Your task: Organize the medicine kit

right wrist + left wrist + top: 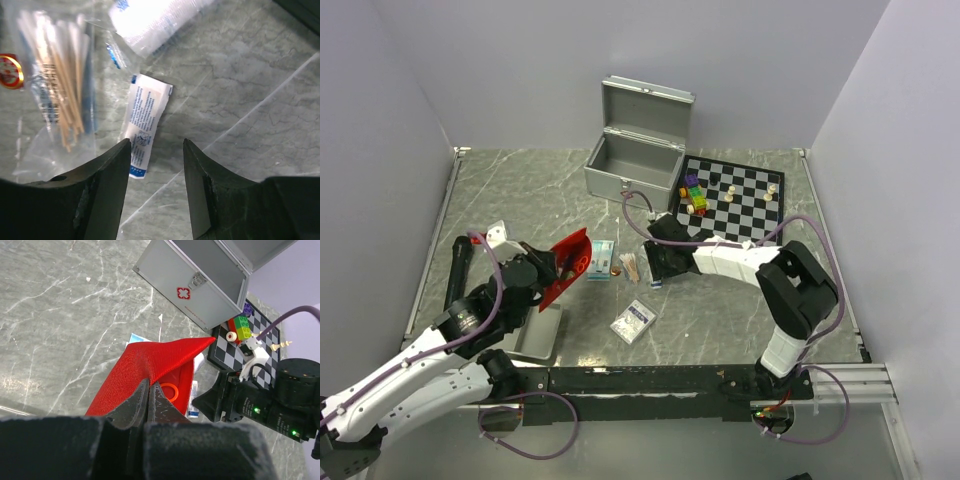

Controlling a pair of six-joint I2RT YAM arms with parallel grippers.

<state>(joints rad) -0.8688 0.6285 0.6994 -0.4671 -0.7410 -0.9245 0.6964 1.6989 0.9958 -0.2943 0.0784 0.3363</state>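
The medicine kit (638,165), a silver metal case, stands open at the back of the table with its lid up; its front latch and red-white sticker (183,293) show in the left wrist view. My left gripper (149,386) is shut on the edge of an open red fabric pouch (145,362), held up off the table (570,262); an orange ring (170,390) lies inside it. My right gripper (156,145) is open, low over the table, with a small white-and-blue sachet (145,120) lying by its left finger. A clear bag of cotton swabs (60,85) lies beside it.
A chessboard (745,205) with coloured blocks (696,197) and chess pieces lies right of the case. A small box (603,260) and a white packet (634,321) lie mid-table. A shallow grey tray (538,338) sits at the near left edge. Grey walls enclose the table.
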